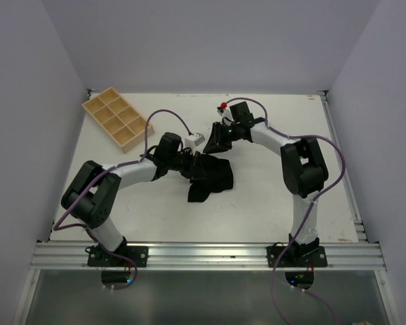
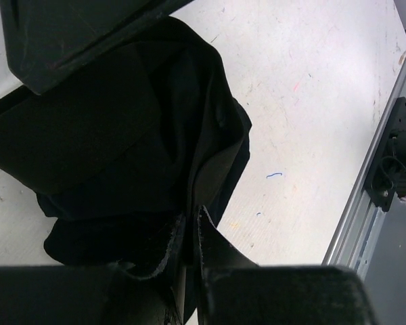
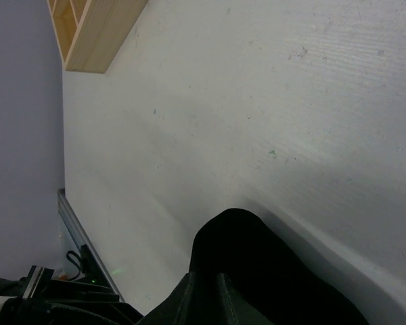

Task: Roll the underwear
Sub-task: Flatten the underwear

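The underwear (image 1: 215,179) is a crumpled black cloth in the middle of the table, between the two arms. My left gripper (image 1: 193,165) is at its left edge. In the left wrist view the fingertips (image 2: 213,240) stand almost together with a fold of the underwear (image 2: 122,135) pinched in the narrow gap of the left gripper (image 2: 191,220). My right gripper (image 1: 216,141) is at the far edge of the cloth. The right wrist view shows the right gripper (image 3: 204,277) slightly open at a rounded hump of the underwear (image 3: 250,247), which rises just past the tips.
A wooden compartment tray (image 1: 116,117) lies at the back left and also shows as the tray (image 3: 88,34). A small white block (image 1: 197,139) and a red-topped item (image 1: 223,105) sit on the grippers. The aluminium rail (image 1: 203,256) runs along the near edge.
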`<action>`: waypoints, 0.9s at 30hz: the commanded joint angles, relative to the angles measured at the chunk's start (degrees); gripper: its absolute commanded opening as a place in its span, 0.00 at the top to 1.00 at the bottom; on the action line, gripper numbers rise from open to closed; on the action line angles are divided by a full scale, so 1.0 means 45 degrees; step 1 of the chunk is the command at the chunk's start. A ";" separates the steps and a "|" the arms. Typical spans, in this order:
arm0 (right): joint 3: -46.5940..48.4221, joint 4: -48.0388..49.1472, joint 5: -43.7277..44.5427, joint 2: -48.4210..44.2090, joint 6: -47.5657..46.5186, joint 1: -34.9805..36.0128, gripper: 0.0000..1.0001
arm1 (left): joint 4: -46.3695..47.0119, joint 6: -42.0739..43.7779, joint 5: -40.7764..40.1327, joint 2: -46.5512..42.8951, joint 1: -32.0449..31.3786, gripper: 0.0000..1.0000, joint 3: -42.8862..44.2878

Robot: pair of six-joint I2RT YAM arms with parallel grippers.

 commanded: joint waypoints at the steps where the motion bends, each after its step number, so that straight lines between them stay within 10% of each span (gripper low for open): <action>1: -0.0112 0.0586 -0.0498 -0.0049 0.0373 0.0015 0.79 | 0.0155 0.0075 0.0151 -0.0641 -0.0053 0.92 -0.0027; 4: 0.0025 0.0312 -0.0166 -0.0205 0.0374 -0.0004 1.00 | -0.0157 0.0056 0.0190 -0.0739 -0.0053 1.00 0.0187; 12: 0.0025 -0.0158 0.0286 -0.0811 0.0062 -0.0180 1.00 | -0.0802 -0.0022 0.0364 -0.1676 -0.0053 1.00 0.0130; 16: 0.1078 -0.1402 -0.0711 -0.0129 -0.0894 -0.0160 0.59 | -0.0686 -0.0061 0.0483 -0.1657 -0.0053 1.00 -0.0590; 27: 0.2740 -0.4237 -0.0696 0.1163 -0.3083 -0.0062 0.47 | 0.0018 -0.0276 0.0308 -0.1930 -0.0072 0.85 -0.2272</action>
